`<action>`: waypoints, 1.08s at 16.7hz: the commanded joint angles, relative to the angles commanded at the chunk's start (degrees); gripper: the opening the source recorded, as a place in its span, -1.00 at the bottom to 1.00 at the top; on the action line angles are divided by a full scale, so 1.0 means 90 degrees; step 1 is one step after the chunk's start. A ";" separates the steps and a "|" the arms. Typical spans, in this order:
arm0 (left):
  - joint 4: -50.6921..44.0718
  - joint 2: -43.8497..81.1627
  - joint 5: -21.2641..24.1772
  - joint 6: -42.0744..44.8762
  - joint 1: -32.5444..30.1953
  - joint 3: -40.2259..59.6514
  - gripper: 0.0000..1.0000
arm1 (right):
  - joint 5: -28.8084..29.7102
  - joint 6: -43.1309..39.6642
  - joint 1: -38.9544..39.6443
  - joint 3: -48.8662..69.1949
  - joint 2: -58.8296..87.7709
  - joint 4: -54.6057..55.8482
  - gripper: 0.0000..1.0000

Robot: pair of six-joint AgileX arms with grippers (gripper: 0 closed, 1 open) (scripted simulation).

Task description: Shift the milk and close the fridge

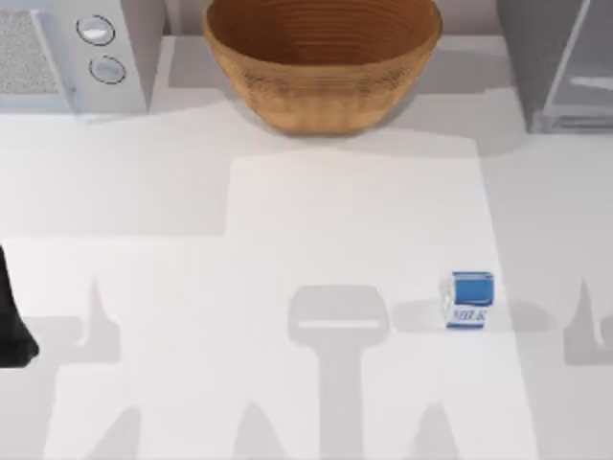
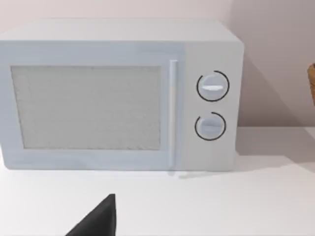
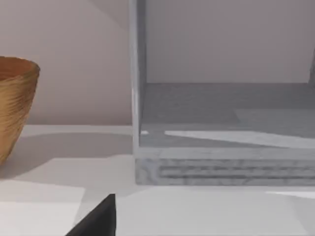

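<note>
The milk (image 1: 469,300), a small blue and white carton, stands upright on the white table, right of centre and toward the front. The fridge (image 1: 551,67) is the grey box at the back right corner. In the right wrist view the fridge (image 3: 221,128) faces the camera with its inside and grey floor exposed. A dark bit of my right gripper (image 3: 98,221) shows low in that view, well short of the fridge. My left arm (image 1: 11,321) sits at the table's left edge, and a dark bit of my left gripper (image 2: 98,221) shows before the microwave.
A large woven basket (image 1: 321,57) stands at the back centre, with the basket (image 3: 15,103) left of the fridge in the right wrist view. A light-grey microwave (image 1: 72,53) with two round knobs fills the back left; the microwave (image 2: 118,98) door is closed.
</note>
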 joint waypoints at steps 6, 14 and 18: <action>0.0000 0.0000 0.0000 0.0000 0.0000 0.0000 1.00 | 0.0624 0.0016 0.0376 0.0023 0.0515 0.0524 1.00; 0.0000 0.0000 0.0000 0.0000 0.0000 0.0000 1.00 | 0.3412 0.0064 0.3701 0.0086 0.2907 0.2746 1.00; 0.0000 0.0000 0.0000 0.0000 0.0000 0.0000 1.00 | 0.4649 0.0083 0.5114 0.0115 0.3939 0.3720 1.00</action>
